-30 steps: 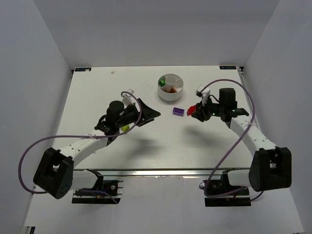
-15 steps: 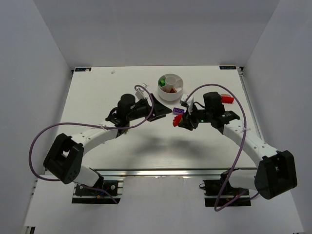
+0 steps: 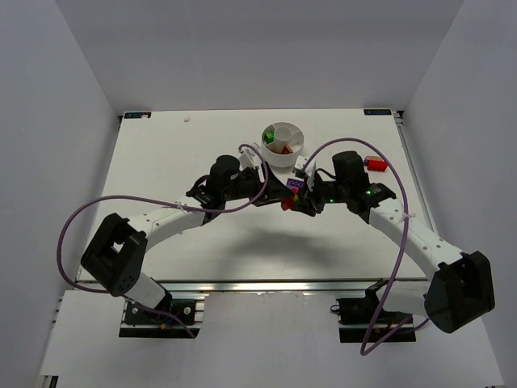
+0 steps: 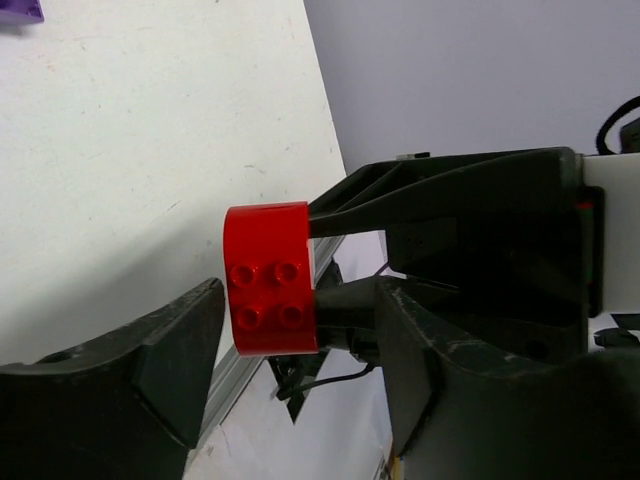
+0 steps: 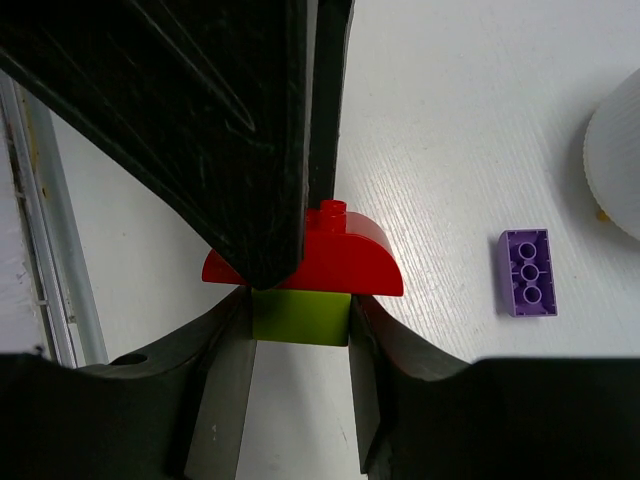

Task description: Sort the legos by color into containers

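Observation:
My right gripper (image 5: 298,322) is shut on a yellow-green lego (image 5: 300,315) that has a red arched lego (image 5: 345,262) stuck on its far end. The pair hangs well above the table below the white dish (image 3: 283,144). My left gripper (image 4: 300,300) is open and straddles that red lego (image 4: 270,278), one finger close by its left side and a gap on the right. From the right wrist view, a left finger (image 5: 220,120) covers part of the red piece. A purple lego (image 5: 526,272) lies flat on the table beside the dish.
The dish holds green, red and orange pieces in its wedges. Another red lego (image 3: 375,165) lies on the table to the right. Both arms meet at mid-table, with their purple cables looping above the surface.
Both arms have swung inward to the table's middle. The right gripper carried its stacked legos left, and the left gripper came around the red one while its jaws narrowed.

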